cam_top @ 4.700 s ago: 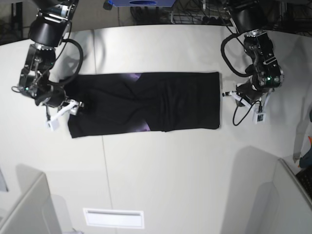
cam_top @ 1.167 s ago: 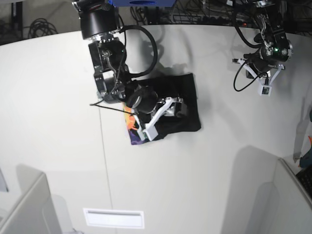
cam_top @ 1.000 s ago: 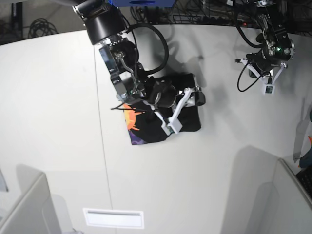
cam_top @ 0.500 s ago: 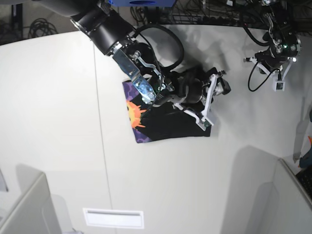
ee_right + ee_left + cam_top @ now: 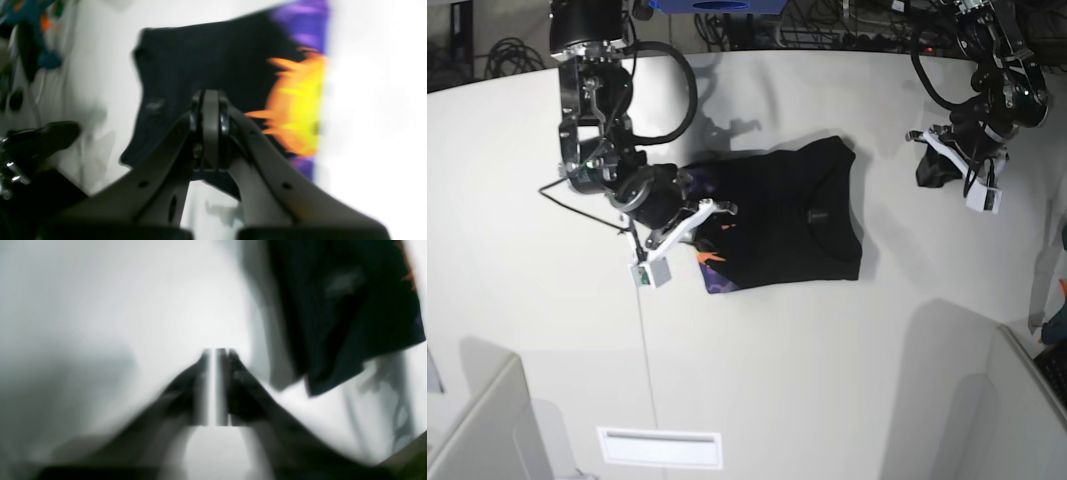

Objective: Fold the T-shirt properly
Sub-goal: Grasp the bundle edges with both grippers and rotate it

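Observation:
The black T-shirt [image 5: 797, 215] lies folded into a rough square at the table's middle, with orange and purple print showing at its lower left edge [image 5: 712, 265]. My right gripper [image 5: 717, 212] hovers over the shirt's left edge. In the right wrist view the right gripper [image 5: 210, 100] is shut and empty above the black cloth [image 5: 206, 60], beside the orange-yellow sun [image 5: 297, 100]. My left gripper [image 5: 927, 165] is apart from the shirt, at the right. In the blurred left wrist view the left gripper [image 5: 215, 353] looks shut, with the shirt [image 5: 337, 306] at the upper right.
The white table [image 5: 827, 360] has a seam line [image 5: 645, 340] running down from under the right gripper. A white label [image 5: 659, 447] sits near the front edge. Grey partitions [image 5: 477, 430] stand at the lower corners. Cables and a blue object [image 5: 717, 6] lie beyond the far edge.
The right arm carried the shirt's left end over to the right, folding the long strip in half, then let go and drew back to the left. The left arm shifted slightly.

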